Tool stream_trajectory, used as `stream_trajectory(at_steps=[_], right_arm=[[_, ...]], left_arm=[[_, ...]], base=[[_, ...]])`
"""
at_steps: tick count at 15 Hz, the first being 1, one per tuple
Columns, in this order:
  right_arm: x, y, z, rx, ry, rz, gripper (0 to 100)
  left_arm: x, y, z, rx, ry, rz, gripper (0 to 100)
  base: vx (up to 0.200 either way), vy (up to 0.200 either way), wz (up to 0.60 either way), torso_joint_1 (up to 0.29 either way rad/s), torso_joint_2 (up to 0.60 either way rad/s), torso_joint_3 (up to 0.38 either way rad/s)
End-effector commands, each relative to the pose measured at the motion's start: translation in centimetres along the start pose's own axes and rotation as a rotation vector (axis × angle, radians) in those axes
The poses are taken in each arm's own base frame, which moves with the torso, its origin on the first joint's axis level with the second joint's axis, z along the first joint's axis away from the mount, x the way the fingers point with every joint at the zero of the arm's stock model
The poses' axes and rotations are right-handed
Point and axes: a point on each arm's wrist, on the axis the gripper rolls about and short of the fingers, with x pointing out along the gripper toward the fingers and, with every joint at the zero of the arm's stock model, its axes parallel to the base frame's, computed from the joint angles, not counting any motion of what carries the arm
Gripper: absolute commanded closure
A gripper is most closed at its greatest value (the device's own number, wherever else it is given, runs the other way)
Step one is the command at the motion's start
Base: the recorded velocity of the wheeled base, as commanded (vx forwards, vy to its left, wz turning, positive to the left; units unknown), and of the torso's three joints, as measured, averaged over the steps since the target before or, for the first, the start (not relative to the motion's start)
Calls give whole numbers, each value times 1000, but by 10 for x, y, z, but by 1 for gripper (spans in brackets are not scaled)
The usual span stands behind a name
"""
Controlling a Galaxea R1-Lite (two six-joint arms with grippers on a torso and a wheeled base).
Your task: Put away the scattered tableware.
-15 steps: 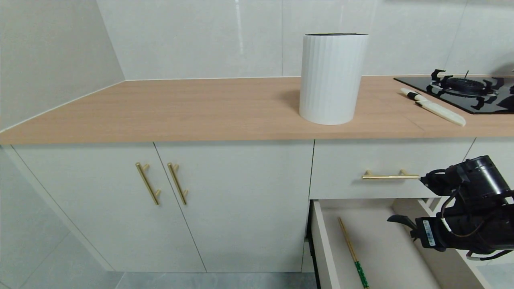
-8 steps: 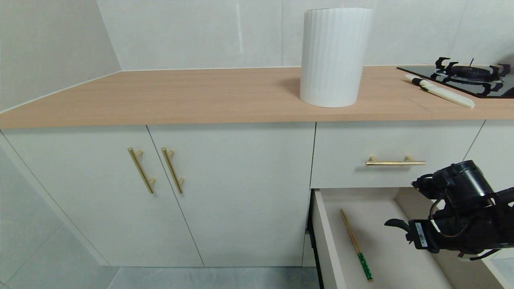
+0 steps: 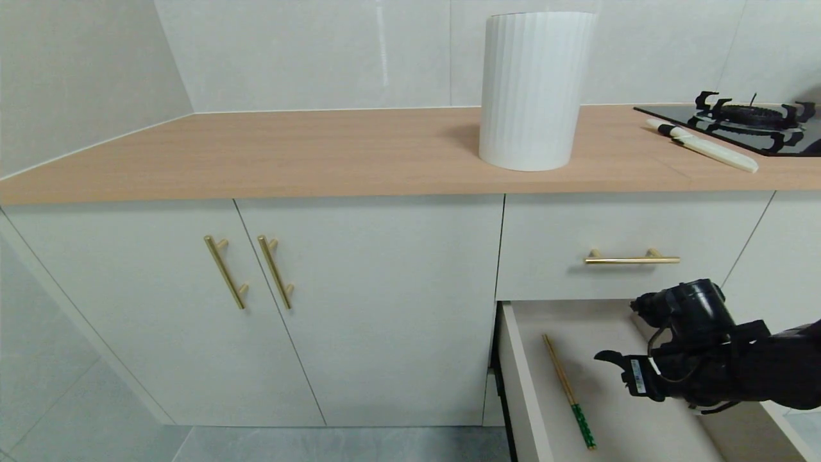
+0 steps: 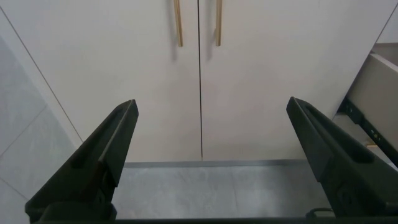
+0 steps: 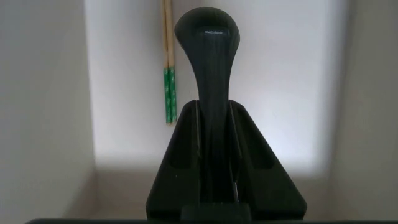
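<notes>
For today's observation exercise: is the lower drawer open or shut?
Open: the lower drawer is pulled out, with chopsticks lying on its floor.

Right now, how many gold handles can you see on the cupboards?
3. Left door handle and right door handle, upright side by side; drawer handle, level on the shut drawer. The open drawer may hide another.

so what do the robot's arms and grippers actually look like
Both are matte black. The left gripper has two long wedge-shaped fingers tapering to blunt tips. The right gripper has the same angular fingers. The right arm is bulky, with a round drum-shaped housing, thin black cables looping beside it and a small white label.
</notes>
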Motion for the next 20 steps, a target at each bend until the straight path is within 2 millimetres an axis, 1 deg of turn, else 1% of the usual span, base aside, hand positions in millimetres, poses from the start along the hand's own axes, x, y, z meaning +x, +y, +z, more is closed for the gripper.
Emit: stream_trajectory(at_steps=[1,2,4,8,11,20], right_arm=[[57,-4,-34,-5,69,-23,100],[69,-8,-39,-12,45,-27,100],[79,-13,-45,-51,19,-28,100],[90,-14,-52,-55,26,-32,100],[93,-15,-52,-50,18,-34,100],[92,-16,-50,-45,2,-34,100]], left_arm=[[0,0,0,-1,0,0,0],[0,0,0,-1,0,0,0],[0,0,0,-1,0,0,0],[0,0,0,1,0,0,0],[0,0,0,-1,0,0,0],[0,0,0,1,0,0,0]], base=[[0,0,0,0,0,0],[0,0,0,0,0,0],[0,0,0,0,0,0],[0,0,0,0,0,0],[0,0,0,0,0,0],[0,0,0,0,0,0]])
